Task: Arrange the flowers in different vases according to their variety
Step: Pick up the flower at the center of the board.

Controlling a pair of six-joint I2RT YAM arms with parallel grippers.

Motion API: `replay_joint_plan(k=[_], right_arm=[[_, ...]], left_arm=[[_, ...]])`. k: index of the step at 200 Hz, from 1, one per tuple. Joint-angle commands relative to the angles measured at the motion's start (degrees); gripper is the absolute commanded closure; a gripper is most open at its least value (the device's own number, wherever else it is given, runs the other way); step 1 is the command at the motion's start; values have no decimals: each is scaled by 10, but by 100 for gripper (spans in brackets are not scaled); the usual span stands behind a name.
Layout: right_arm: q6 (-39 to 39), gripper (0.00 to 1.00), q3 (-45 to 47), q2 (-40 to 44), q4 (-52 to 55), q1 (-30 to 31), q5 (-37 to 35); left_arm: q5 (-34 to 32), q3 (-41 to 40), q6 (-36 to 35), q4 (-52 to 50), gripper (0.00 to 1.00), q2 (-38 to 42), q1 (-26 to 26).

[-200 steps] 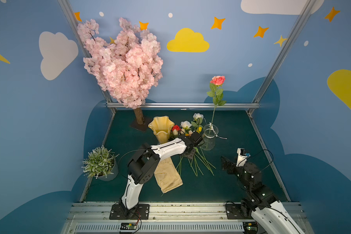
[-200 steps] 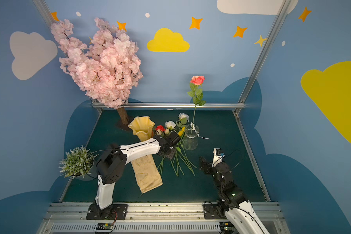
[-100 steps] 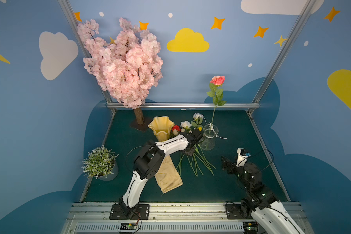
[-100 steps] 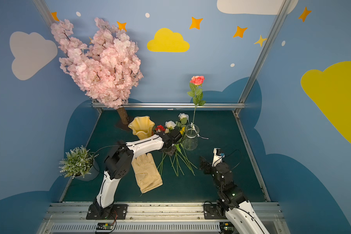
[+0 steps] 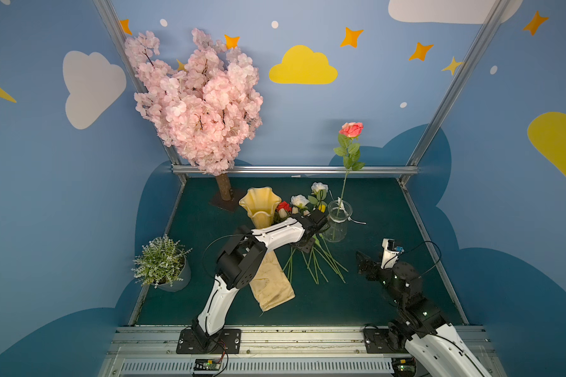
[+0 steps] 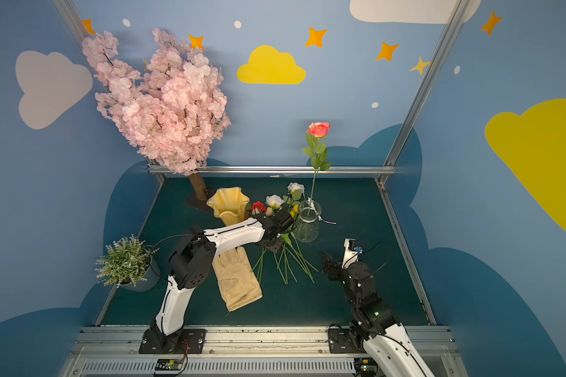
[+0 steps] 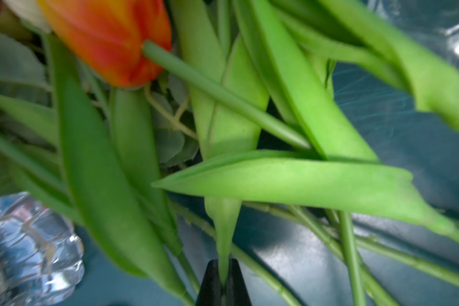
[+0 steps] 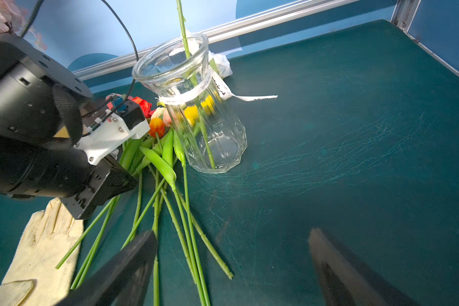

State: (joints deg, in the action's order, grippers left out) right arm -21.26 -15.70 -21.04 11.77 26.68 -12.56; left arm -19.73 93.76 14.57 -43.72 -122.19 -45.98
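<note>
**Flowers await sorting.** At lower left in both top views, a small potted plant (image 5: 159, 261) sits on the dark green mat (image 5: 389, 202). A pink blossom tree (image 5: 200, 101) towers above it at upper left. A cream glove (image 5: 272, 284) lies partly under the left arm (image 5: 275, 233) at lower centre. Just above it, in mid-frame, the amber ruffled vase (image 5: 260, 205) stands upright. To its right the loose flowers (image 5: 311, 258) lie heaped, buds toward the back wall and stems fanned toward the front, an orange tulip (image 7: 104, 39) among them. The left gripper (image 7: 223, 278) reaches into the heap, fingers pinched tight on a pale green tulip stem (image 7: 223, 233); which bud it carries cannot be told. Just beside the heap, right of centre, the clear ribbed vase (image 5: 339, 218) holds one pink rose (image 5: 351, 129) upright. At lower right the right gripper (image 8: 233, 254) hangs above the mat, fingers spread wide.
</note>
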Motion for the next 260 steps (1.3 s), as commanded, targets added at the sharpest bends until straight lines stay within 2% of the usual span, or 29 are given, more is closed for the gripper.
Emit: replay_joint_plan(k=[1, 42, 90, 128, 142, 164, 188, 216, 238, 244, 254, 260], right_arm=[[-5, 5, 3, -1, -17, -2, 4], [-5, 5, 3, -1, -18, -2, 4], [-5, 5, 3, -2, -19, -2, 7], [-5, 5, 4, -7, -25, -1, 16], [-5, 5, 3, -6, -31, -2, 38], [14, 6, 12, -9, -73, -1, 124], [16, 6, 7, -22, -75, -1, 141], [19, 6, 7, -38, -89, -1, 170], [19, 6, 5, -54, -99, -1, 185], [19, 6, 3, -57, -101, -1, 187], [20, 6, 3, -64, -101, -1, 190], [20, 6, 2, -67, -101, 0, 191]], left_arm=[[-34, -18, 10, -31, 97, 70, -5], [-48, -56, 20, -48, 97, 164, -6], [-80, -60, 19, -62, 97, 224, -5], [-94, -18, 25, -57, 97, 240, -3], [-91, -2, 22, -42, 97, 248, -3], [-60, 14, 17, -25, 97, 260, -2], [-7, 1, 4, 11, 97, 284, 0], [36, -30, 14, 31, 97, 326, 28], [130, -69, 14, 66, 97, 359, 57], [117, -62, 6, 50, 97, 358, 57], [31, -32, 10, -7, 97, 345, 51], [8, -14, 21, -33, 97, 341, 53]])
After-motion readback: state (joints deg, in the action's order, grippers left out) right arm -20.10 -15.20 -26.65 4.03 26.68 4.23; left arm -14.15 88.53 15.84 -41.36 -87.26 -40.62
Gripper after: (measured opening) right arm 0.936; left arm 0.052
